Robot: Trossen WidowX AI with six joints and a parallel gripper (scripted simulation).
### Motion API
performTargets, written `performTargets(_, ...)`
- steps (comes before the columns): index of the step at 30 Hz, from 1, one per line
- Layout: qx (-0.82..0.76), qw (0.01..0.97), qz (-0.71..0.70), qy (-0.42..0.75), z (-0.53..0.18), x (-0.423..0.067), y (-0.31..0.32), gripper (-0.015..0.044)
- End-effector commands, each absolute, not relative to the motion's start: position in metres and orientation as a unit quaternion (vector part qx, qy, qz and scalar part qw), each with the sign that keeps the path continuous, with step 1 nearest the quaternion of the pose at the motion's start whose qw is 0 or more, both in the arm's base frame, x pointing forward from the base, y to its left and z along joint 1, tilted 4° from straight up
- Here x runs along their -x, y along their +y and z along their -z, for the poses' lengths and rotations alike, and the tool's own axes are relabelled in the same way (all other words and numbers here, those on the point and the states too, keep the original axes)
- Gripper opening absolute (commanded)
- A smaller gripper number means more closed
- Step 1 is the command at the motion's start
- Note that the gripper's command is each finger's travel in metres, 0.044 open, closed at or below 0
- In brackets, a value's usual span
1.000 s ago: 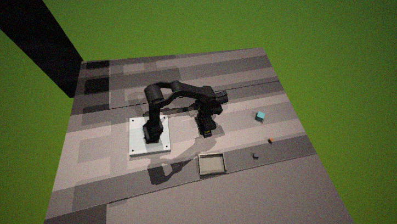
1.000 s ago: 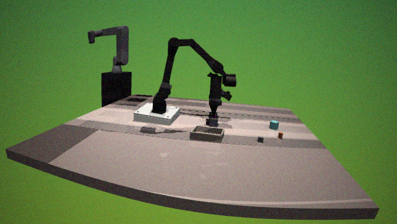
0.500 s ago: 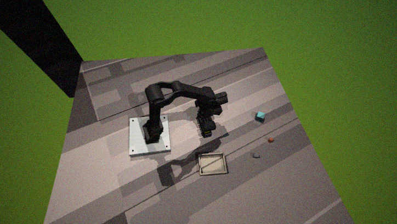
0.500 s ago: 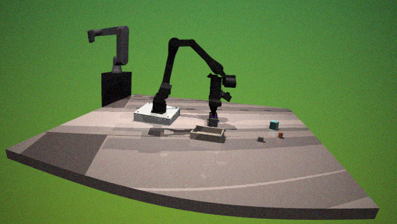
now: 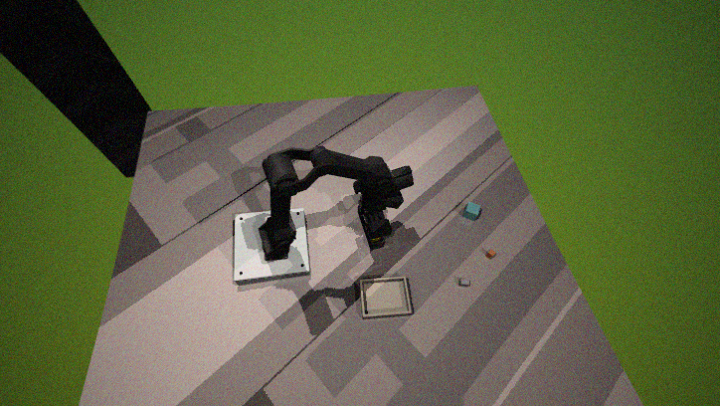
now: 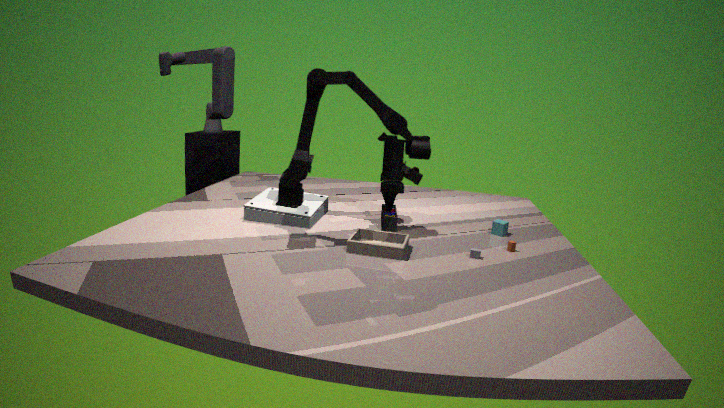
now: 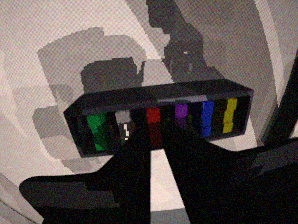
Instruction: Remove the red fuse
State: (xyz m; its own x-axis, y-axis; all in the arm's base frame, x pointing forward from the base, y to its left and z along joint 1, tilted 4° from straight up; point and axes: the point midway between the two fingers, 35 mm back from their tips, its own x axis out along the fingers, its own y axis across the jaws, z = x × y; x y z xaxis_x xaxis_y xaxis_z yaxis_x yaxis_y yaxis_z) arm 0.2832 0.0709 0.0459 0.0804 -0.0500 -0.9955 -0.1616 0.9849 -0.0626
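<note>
Wrist view: our gripper (image 7: 154, 137) is closed narrow on the red fuse (image 7: 153, 117), one finger (image 7: 136, 163) to each side of it. The fuse sits in its slot in the fuse block (image 7: 160, 99), between the white fuse (image 7: 121, 119) and the purple fuse (image 7: 181, 112); the green fuse (image 7: 96, 124), blue fuse (image 7: 208, 111) and yellow fuse (image 7: 229, 112) stand further out.

Step in hand, as we judge it: the pull. We should lift straight up with no sideways drift, since the neighbours stand just beside our fingers, and start no travel until the red fuse is above the block's top edge.

Containers:
- Fuse block: six slots, all filled, red not yet out.
- Tray (image 5: 408, 303): near the block, on the table (image 5: 201, 327); we see nothing in it.

Loose items well apart from both: teal cube (image 5: 471, 210), orange piece (image 5: 489, 253), grey piece (image 5: 463, 282).
</note>
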Motion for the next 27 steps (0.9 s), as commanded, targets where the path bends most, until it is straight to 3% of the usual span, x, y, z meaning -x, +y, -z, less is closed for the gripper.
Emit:
performTargets(1,0.078,0.731,-0.038,0.677,-0.048,-0.284,0.071,0.0000)
performTargets(27,0.078,0.731,-0.039,0.677,-0.061,-0.283,0.072,0.0000)
